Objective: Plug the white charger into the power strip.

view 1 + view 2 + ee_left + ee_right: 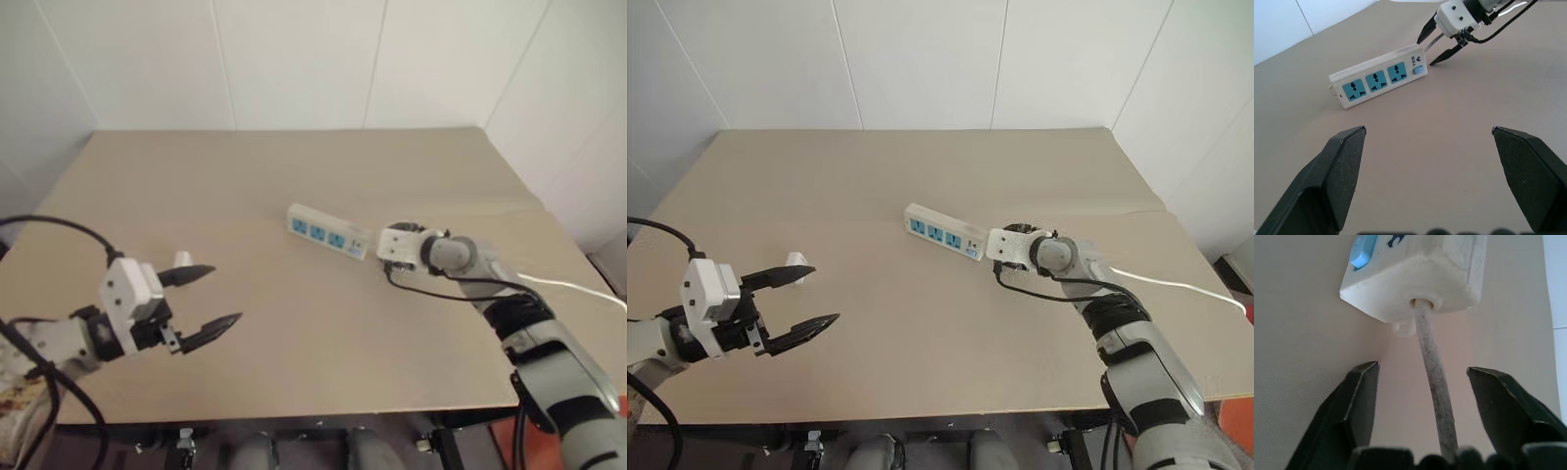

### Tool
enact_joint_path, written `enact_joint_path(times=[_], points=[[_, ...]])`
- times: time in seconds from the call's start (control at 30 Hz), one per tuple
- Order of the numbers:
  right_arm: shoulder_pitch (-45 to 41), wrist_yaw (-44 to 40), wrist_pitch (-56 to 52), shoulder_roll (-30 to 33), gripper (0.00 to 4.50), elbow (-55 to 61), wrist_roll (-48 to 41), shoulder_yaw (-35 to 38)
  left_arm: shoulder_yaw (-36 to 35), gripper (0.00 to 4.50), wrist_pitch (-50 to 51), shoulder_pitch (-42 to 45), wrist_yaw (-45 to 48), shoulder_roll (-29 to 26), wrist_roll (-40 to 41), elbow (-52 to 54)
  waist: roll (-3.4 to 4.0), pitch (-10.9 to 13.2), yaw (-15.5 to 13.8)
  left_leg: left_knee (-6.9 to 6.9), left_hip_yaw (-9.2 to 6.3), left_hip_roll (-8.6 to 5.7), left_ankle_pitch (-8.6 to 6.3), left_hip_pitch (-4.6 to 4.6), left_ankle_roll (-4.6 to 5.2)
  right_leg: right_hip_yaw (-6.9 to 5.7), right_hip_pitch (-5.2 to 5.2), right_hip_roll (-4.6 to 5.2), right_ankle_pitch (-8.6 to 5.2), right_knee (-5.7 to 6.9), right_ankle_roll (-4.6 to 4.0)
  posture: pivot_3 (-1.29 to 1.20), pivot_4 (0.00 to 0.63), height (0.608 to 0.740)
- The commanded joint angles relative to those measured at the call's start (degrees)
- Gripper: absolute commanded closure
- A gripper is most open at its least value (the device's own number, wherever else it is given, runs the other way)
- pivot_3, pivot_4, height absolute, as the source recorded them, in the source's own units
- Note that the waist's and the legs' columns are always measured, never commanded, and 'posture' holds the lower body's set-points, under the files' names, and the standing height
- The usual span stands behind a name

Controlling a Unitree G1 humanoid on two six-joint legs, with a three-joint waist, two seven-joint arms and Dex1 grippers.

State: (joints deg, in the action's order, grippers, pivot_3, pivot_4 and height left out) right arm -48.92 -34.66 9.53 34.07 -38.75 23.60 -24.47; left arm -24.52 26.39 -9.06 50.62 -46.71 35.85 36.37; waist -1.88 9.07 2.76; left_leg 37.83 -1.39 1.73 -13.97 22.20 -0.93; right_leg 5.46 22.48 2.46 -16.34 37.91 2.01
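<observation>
On the tan table (294, 176), the power strip's (942, 233) cable (1434, 382) is being straddled by the parted right gripper (1436, 45), while the white charger (797, 262) is lying beside the wide-open left gripper (803, 299).

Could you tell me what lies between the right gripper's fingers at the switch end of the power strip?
The strip's white cable runs between the right gripper's parted fingers, leaving the power strip at its switch end. Its stretch near the wrist is covered by the arm.
</observation>
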Motion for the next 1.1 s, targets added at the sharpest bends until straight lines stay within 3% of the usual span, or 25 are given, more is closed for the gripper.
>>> enact_joint_path(times=[0.03,0.2,0.27,0.4,0.6,0.77,0.93,1.07,1.1], points=[[0.0,-0.8,2.1,1.2,2.61,1.0,-0.4,1.8,-1.3,0.0,-0.9,-0.4,-0.8,0.1,0.3,2.4,0.01,0.0,0.0,0.0,-0.01,0.0,0.0,0.0,0.0,0.0,0.01,0.0,0.0,0.02,0.0,0.0,0.15,0.74],[1.7,-2.4,1.9,2.0,4.36,5.2,-1.5,3.3,-1.2,0.0,-1.0,-0.4,-0.8,-0.2,0.3,2.2,0.04,0.0,0.0,0.0,-0.04,0.0,0.0,-0.01,0.0,-0.01,0.02,-0.01,0.0,0.04,0.0,0.0,0.15,0.74],[2.4,-3.6,1.2,2.2,4.5,7.2,-2.1,4.1,-1.0,0.0,-1.0,-0.2,-0.7,-0.3,0.2,2.1,0.04,0.0,0.0,0.0,-0.04,0.01,0.0,0.01,0.0,-0.02,0.02,-0.01,0.0,0.03,0.0,0.0,0.15,0.74],[5.2,-9.8,-3.9,1.7,4.5,17.3,-9.8,8.9,-0.8,0.0,-1.2,0.2,-0.1,-0.7,0.2,1.6,0.1,0.1,0.0,0.0,-0.04,0.01,0.0,0.01,0.0,-0.01,0.03,-0.02,0.0,0.04,0.0,0.0,0.15,0.74],[11.2,-18.9,-24.1,0.6,4.5,37.2,-27.1,16.9,-0.5,0.0,-0.9,0.8,0.6,-1.3,0.1,0.9,0.28,0.2,0.2,0.0,-0.07,0.07,0.0,0.06,0.0,-0.01,0.1,-0.02,0.0,0.07,0.0,0.0,0.15,0.74],[16.0,-20.8,-40.5,1.8,4.5,48.4,-36.5,21.2,0.0,0.0,-0.9,1.4,1.2,-2.0,-0.2,0.1,0.29,0.2,-0.1,0.0,-0.1,0.06,0.0,0.07,0.0,-0.04,0.09,-0.01,0.0,0.05,0.01,0.0,0.15,0.74],[23.6,-21.7,-47.4,5.5,4.5,55.5,-39.0,19.5,0.5,0.0,-0.8,2.2,1.9,-2.5,-0.1,-0.4,0.34,0.3,-0.2,-0.01,-0.1,0.04,0.0,0.09,0.0,-0.07,0.09,-0.02,-0.01,0.01,0.01,0.0,0.15,0.74],[25.7,-18.5,-49.7,4.6,4.5,56.2,-38.1,17.3,1.3,0.0,-0.8,3.3,2.6,-2.7,0.1,-1.0,0.33,0.3,0.0,0.0,-0.02,-0.03,0.0,0.07,0.01,-0.02,0.09,-0.03,-0.01,0.0,0.01,0.0,0.15,0.74],[25.9,-18.1,-50.1,4.4,4.15,56.2,-37.9,16.4,1.6,0.0,-0.8,3.7,2.7,-2.8,0.1,-1.2,0.33,0.3,0.1,0.0,-0.01,-0.02,0.0,0.05,0.0,-0.01,0.09,-0.05,-0.01,0.03,0.01,0.0,0.15,0.74]])
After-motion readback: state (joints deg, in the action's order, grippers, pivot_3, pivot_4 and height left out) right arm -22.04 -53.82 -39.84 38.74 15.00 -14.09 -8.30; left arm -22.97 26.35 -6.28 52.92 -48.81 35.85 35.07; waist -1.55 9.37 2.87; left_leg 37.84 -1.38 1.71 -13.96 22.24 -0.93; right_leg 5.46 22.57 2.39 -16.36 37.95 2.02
